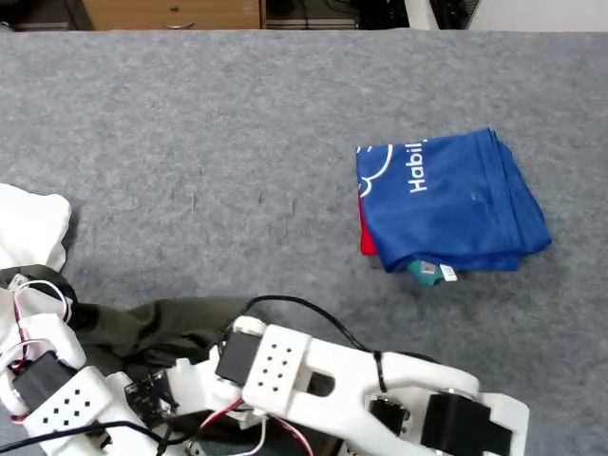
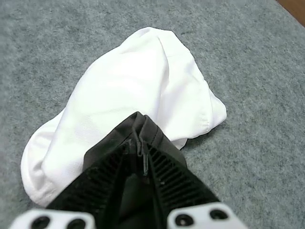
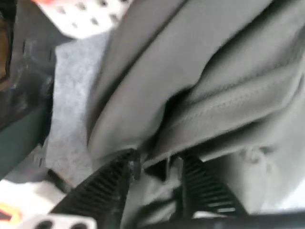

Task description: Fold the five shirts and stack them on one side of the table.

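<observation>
My left hand point(image 2: 143, 160) is pinching shut on a fold of the dark olive cotton shirt point(image 2: 153, 134), above the crumpled white shirt point(image 2: 138, 81). My right hand point(image 3: 155, 167) is still part open around another olive fold. From above, the folded blue shirt point(image 1: 446, 204) is lying well apart, with open grey felt desk point(image 1: 237, 114) between.

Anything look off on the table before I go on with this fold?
Yes: under the blue folded shirt, a red shirt sticks out sideways and a teal shirt pokes out, tag showing, nearer the arms. The edges don't line up.
</observation>
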### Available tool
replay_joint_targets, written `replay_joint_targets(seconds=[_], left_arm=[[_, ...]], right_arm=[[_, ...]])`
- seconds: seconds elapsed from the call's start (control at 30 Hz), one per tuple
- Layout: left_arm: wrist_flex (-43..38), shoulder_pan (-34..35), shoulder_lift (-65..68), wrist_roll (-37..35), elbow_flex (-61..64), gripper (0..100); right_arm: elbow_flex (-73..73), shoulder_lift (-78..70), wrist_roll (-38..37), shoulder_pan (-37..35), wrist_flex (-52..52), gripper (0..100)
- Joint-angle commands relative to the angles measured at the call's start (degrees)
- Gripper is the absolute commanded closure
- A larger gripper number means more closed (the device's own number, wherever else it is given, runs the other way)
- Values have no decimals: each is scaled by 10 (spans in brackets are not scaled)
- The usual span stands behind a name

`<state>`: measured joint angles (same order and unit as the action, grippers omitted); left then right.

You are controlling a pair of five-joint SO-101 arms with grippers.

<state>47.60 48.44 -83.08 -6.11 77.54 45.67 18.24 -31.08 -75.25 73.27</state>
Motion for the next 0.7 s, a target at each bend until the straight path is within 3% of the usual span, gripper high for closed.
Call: replay_joint_targets(seconds=[0.0,0.13,0.4,0.67], left_arm=[[-11,-2,-2,-5,-2,981],[-11,-2,-2,-5,-2,981],[-11,-2,-2,-5,-2,981],[-11,-2,-2,-5,-2,981]], right_arm=[[-19,-32,7,-7,-9,850],[-23,-39,3,6,-5,853],[-28,-36,-14,93,8,979],[-28,29,-14,99,14,994]])
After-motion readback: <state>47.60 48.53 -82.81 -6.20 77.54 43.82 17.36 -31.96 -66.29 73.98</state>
